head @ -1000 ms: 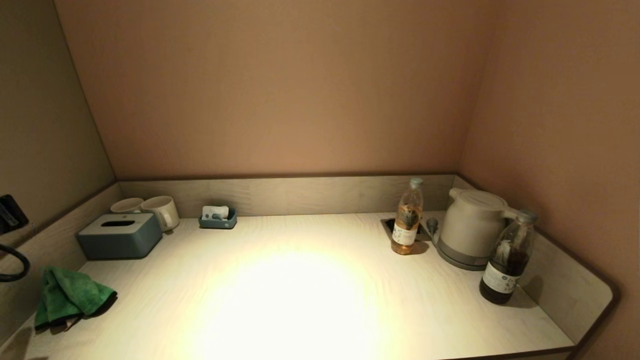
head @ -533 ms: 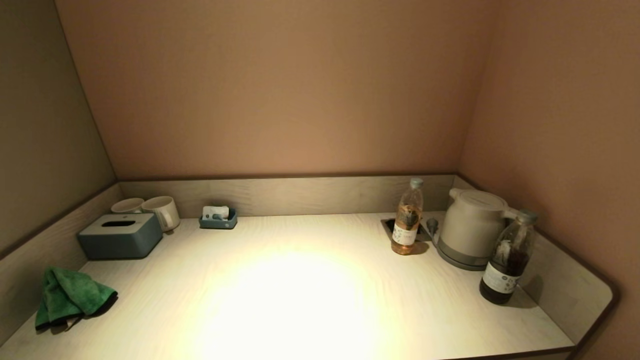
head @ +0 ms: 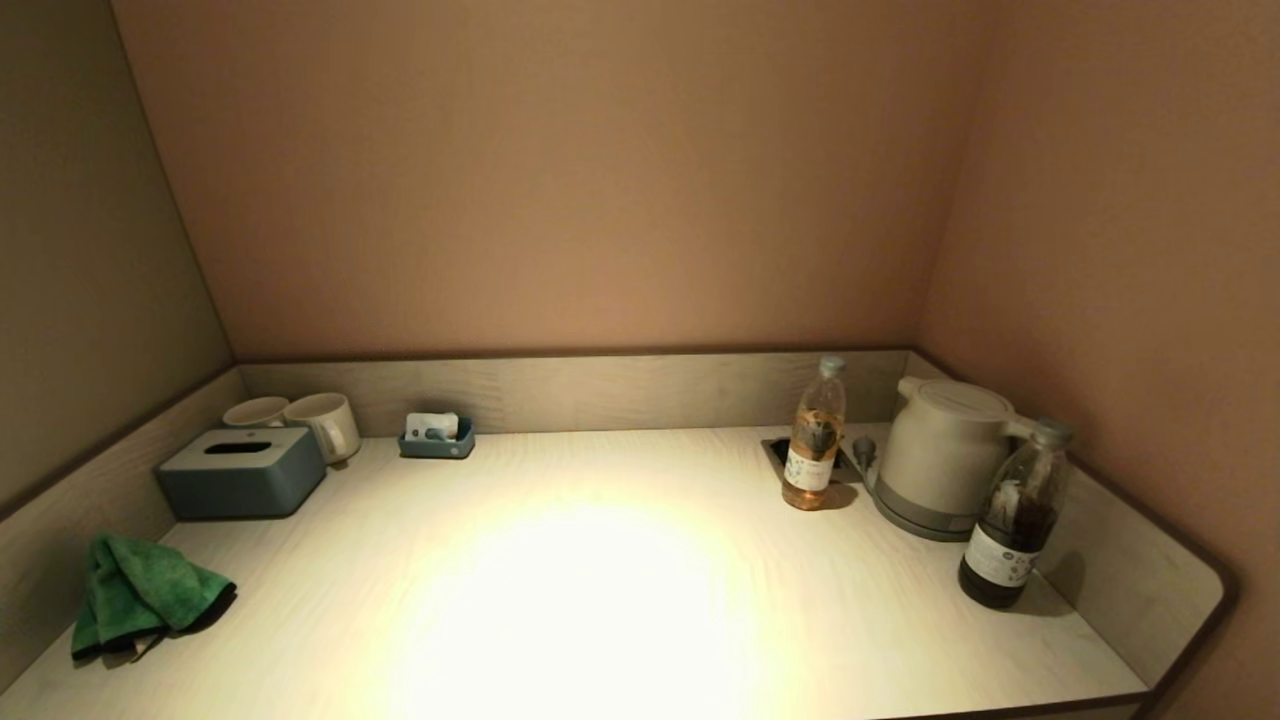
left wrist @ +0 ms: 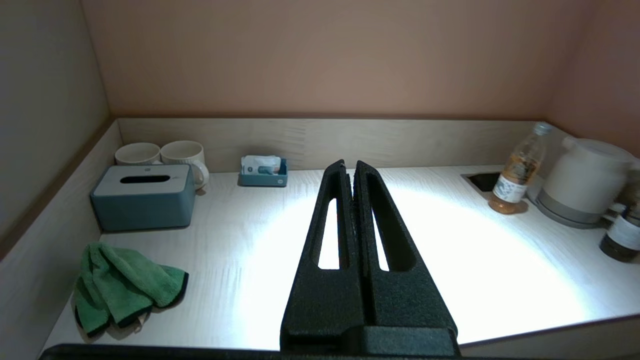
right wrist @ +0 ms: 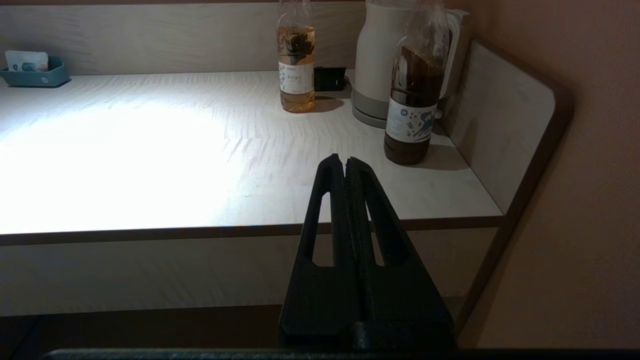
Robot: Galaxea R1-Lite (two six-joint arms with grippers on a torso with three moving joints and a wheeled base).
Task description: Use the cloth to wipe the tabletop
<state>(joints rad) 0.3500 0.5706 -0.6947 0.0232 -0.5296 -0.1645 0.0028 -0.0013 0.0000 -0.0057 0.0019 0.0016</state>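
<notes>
Near the kettle (head: 941, 453), two bottles (head: 814, 434) hold tea.

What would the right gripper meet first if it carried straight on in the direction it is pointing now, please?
Probably the tabletop. The right gripper, fingers shut, sits short of the front edge and points between the dark bottle and the amber bottle. Depth is unclear; it may pass toward the kettle.
</notes>
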